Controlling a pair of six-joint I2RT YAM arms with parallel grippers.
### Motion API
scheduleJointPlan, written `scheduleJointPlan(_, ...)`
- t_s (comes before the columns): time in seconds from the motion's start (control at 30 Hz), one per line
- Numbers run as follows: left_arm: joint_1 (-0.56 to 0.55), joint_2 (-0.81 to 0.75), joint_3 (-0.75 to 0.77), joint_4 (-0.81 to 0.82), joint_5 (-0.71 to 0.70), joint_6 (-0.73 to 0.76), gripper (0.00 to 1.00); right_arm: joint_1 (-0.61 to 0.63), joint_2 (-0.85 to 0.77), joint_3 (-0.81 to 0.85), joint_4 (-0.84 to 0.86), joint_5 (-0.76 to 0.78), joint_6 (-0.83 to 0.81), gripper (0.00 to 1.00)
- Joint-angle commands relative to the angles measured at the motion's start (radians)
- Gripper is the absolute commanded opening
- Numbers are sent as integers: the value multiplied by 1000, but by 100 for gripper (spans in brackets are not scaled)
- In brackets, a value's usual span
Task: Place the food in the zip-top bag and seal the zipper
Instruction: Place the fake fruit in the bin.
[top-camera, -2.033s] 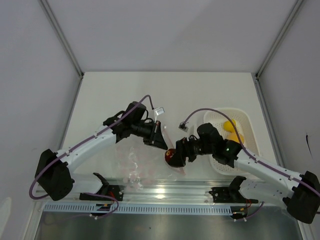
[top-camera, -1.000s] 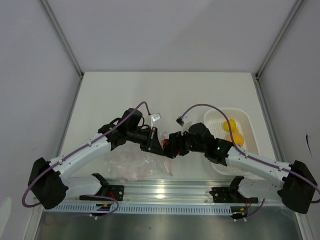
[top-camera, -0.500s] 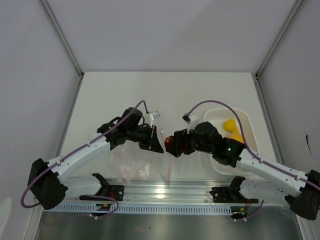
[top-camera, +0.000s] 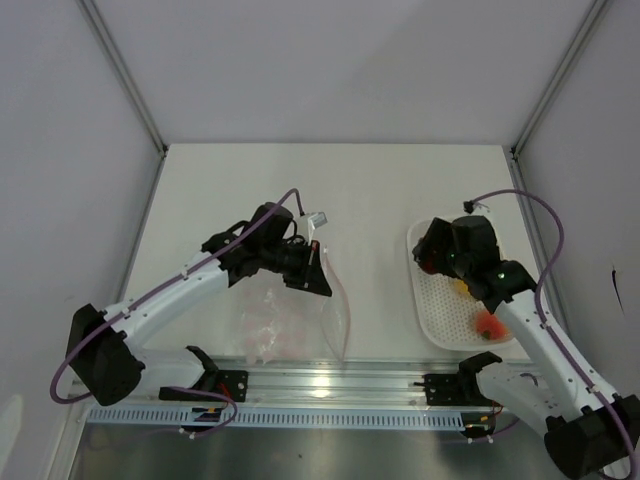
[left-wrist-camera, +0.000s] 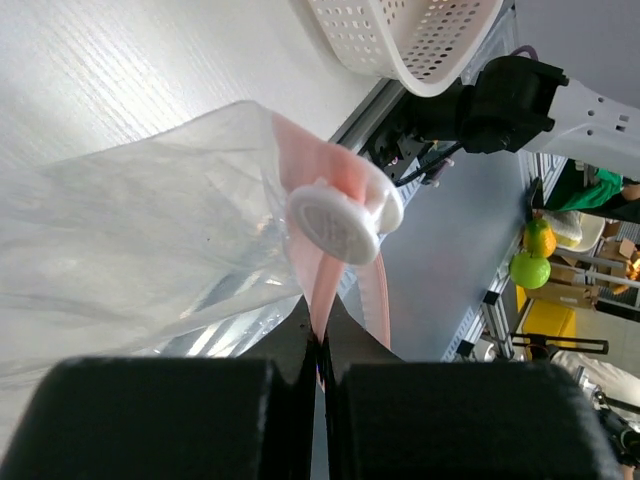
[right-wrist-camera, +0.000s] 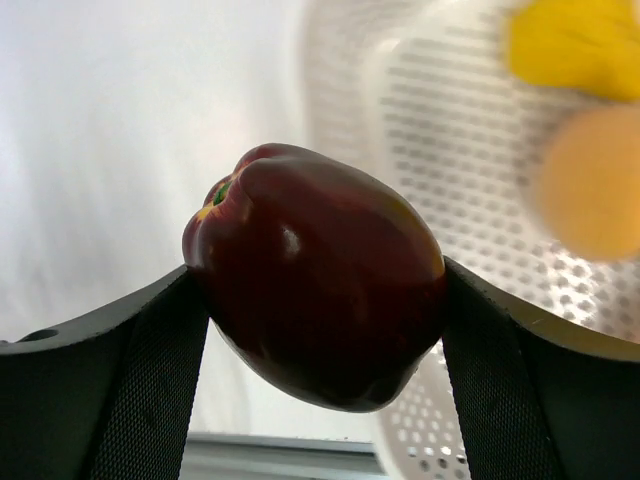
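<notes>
My left gripper (top-camera: 318, 278) is pinching the zip-top bag (top-camera: 285, 320) by its zipper (left-wrist-camera: 322, 285), lifting that edge. My right gripper (top-camera: 432, 262) is retreating from the bag to above the basket (top-camera: 440, 320), still clamping the dark red food (right-wrist-camera: 320, 300). The insertion is likely needing a retry.

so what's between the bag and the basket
Nothing; in the top view the table stretch between the zip-top bag and the white basket is bare.

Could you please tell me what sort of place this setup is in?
Probably a robotics lab test cell: white panel walls enclose a white table, with a silver aluminium rail along its near edge.
</notes>
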Motion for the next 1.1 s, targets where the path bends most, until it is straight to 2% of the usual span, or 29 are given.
scheduleJointPlan(0.0,-6,12,21,47,38,-6,1,-185,-40,-54,-80,2,32,26)
scheduleJointPlan(0.1,-6,22,32,52,47,-7,1,-273,-18,-105,-65,-26,30,29)
scheduleJointPlan(0.3,-8,44,56,59,65,-8,1,-284,97,-198,30,-102,55,34)
scheduleJointPlan(0.43,-8,65,70,79,90,-20,1,-277,144,-232,61,-93,57,46)
scheduleJointPlan(0.57,-8,102,90,105,118,-40,1,-272,187,-248,82,-99,52,53)
scheduleJointPlan(0.6,-8,111,105,108,130,-43,1,-270,195,-249,85,-101,50,56)
scheduleJointPlan(0.73,-8,156,134,116,144,-48,1,-220,172,-225,64,-66,26,99)
scheduleJointPlan(0.97,-9,220,190,91,144,-34,1,4,52,-24,-91,110,-31,99)
scheduleJointPlan(1.03,-8,231,196,88,142,-33,1,64,23,39,-100,96,-46,99)
scheduleJointPlan(1.07,-8,234,200,87,142,-33,0,81,16,51,-79,26,-77,99)
